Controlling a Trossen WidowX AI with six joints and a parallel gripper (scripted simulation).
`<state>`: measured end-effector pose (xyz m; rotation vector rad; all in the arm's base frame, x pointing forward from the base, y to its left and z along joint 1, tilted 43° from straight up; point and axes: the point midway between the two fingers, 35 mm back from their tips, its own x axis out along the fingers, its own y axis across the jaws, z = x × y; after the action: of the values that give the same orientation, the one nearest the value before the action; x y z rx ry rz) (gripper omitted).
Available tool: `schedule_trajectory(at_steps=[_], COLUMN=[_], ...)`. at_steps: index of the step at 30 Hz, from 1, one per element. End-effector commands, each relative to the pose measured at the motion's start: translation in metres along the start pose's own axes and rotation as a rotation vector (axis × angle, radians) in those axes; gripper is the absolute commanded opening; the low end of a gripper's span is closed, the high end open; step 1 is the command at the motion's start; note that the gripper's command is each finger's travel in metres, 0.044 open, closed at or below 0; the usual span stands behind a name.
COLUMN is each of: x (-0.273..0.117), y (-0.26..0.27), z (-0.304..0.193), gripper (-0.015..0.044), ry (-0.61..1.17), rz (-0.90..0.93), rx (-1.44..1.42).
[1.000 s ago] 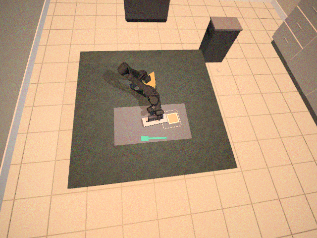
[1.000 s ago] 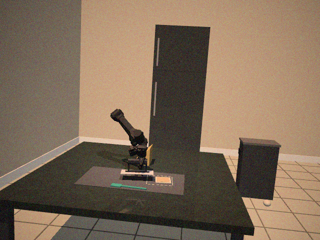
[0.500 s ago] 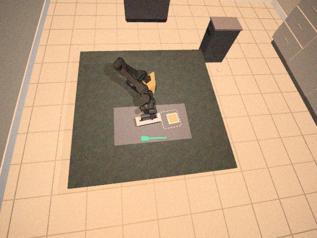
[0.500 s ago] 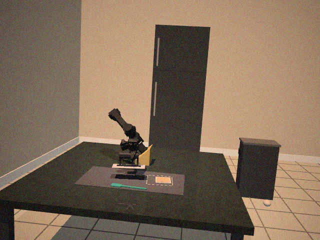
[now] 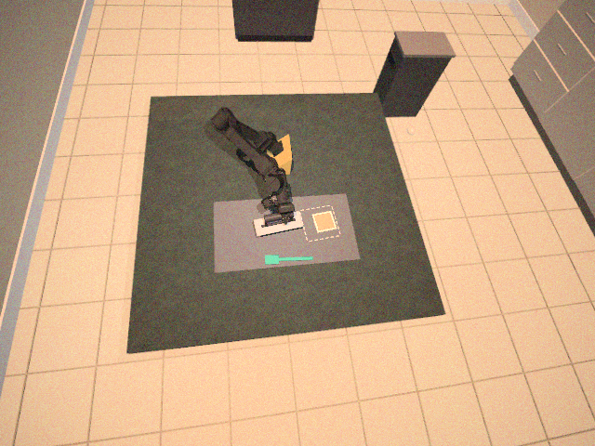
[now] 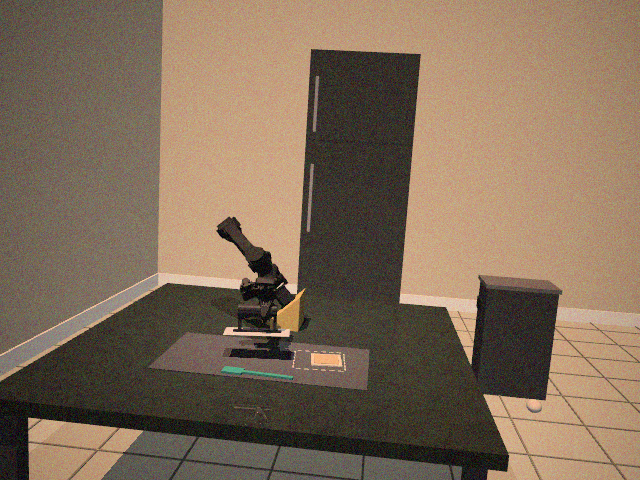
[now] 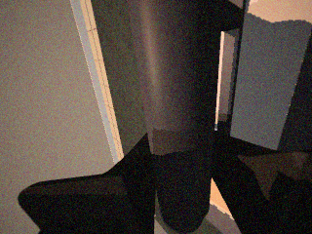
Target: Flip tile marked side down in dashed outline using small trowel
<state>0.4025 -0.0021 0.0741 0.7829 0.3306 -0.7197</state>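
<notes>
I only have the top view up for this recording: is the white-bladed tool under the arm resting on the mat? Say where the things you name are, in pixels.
Observer: No. The exterior view shows the white-bladed tool (image 5: 259,228) (image 6: 230,331) raised above the mat (image 5: 235,252) (image 6: 180,351), with a dark shadow (image 6: 258,354) apart below it.
Operator: And the yellow patch beside the arm, is that lying flat?
Observer: No, in the exterior view the yellow panel (image 5: 285,155) (image 6: 292,315) stands up from the table (image 5: 191,307) (image 6: 129,397), rising to a pointed top corner.
</notes>
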Motion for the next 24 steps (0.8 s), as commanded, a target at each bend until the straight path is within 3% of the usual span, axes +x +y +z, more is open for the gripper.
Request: schedule_trajectory(at_steps=[1,24], x=[-0.0011,-0.0003], y=[0.0057,0.0014], z=[0.0,0.0001], gripper=[0.0,0.0], ry=[0.005,0.001], rz=[0.015,0.004], rx=[-0.001,0.0])
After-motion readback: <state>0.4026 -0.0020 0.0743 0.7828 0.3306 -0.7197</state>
